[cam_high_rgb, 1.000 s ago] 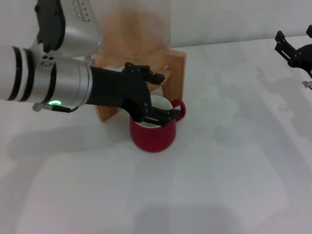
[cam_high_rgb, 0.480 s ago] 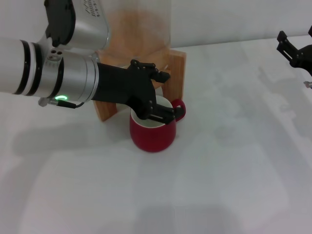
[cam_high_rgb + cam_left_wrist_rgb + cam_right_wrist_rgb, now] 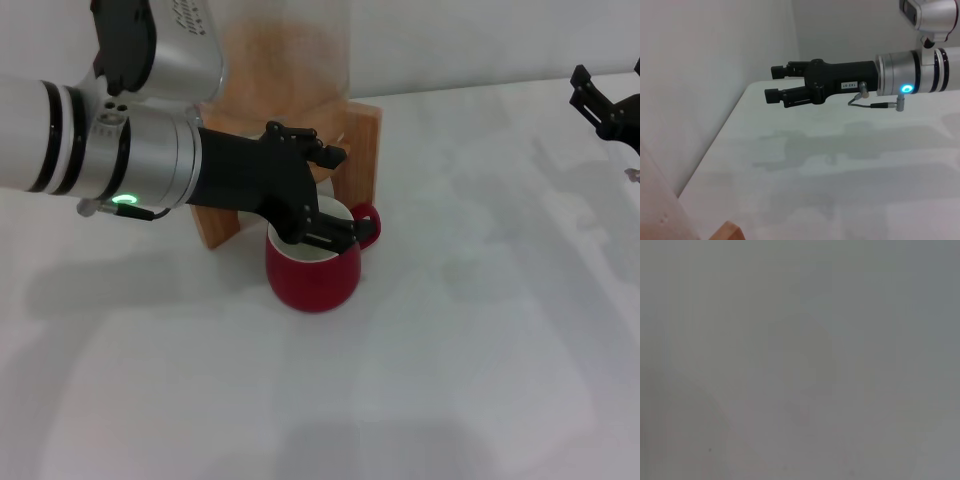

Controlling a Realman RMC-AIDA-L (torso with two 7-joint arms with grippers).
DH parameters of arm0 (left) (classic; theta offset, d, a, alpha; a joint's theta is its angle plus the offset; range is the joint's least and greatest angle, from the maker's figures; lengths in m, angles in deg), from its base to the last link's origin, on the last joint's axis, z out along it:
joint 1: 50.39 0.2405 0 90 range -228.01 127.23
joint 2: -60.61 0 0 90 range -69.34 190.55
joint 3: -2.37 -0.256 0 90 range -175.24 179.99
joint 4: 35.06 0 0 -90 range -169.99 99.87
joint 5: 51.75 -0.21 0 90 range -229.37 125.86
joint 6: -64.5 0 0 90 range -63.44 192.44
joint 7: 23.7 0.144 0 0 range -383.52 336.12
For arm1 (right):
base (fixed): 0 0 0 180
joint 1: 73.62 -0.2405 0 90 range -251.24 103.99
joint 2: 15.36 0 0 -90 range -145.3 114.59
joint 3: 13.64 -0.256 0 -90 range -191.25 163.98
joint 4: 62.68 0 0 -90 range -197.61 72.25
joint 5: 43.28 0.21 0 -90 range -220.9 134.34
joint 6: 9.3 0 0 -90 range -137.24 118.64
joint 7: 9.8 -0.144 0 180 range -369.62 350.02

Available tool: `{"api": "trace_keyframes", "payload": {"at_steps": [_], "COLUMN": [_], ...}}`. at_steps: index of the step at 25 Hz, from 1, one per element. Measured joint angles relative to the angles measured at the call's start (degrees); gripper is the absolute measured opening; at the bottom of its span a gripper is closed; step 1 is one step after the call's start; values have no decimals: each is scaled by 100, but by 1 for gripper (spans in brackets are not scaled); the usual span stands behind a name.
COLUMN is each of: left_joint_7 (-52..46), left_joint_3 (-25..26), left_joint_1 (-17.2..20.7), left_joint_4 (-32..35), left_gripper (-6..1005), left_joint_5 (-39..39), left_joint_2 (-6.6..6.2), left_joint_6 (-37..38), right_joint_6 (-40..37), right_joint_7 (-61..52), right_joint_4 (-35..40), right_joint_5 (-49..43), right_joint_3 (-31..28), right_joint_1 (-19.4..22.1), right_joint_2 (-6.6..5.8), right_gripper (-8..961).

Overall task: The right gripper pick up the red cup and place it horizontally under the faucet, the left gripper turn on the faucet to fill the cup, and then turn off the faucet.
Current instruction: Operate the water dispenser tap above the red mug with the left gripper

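While the red cup [image 3: 312,270] stands upright on the white table [image 3: 450,380] just in front of the wooden stand [image 3: 360,140], at about six o'clock from it, the left gripper [image 3: 325,195] hangs directly over the cup's mouth, reaching in from nine o'clock with its long axis running roughly level toward three. Its black fingers are spread, one pair up near the stand's front and the other down at the cup's rim, and they close on nothing that can be seen. The faucet itself is hidden behind this claw, so whether a finger touches the lever cannot be told; by my reading the lever lies between or just behind those spread fingers, and the coming turn depends on that. The cup's handle points toward three o'clock. Only the left arm is near; the right gripper [image 3: 600,100] sits well apart at the table's two o'clock edge, and in the left wrist view [image 3: 785,82] its fingers stand parted and empty.
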Motion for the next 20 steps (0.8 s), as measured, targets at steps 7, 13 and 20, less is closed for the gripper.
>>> {"api": "trace_keyframes", "payload": {"at_steps": [7, 13, 20], "left_joint_7": [0, 16, 48], "left_joint_3": [0, 14, 123], "left_joint_1": [-1, -1, -1], "left_joint_4": [25, 49, 54], "left_gripper": [879, 879, 879], "left_joint_5": [-12, -13, -14], "left_joint_2": [-1, 0, 0], "left_joint_6": [1, -2, -19], "right_joint_6": [0, 0, -2], "right_joint_7": [0, 0, 0], "right_joint_4": [0, 0, 0], "right_joint_5": [0, 0, 0], "right_joint_3": [7, 9, 9], "right_joint_1": [3, 3, 7], "right_joint_2": [0, 0, 0], "right_gripper": [860, 860, 859]}}
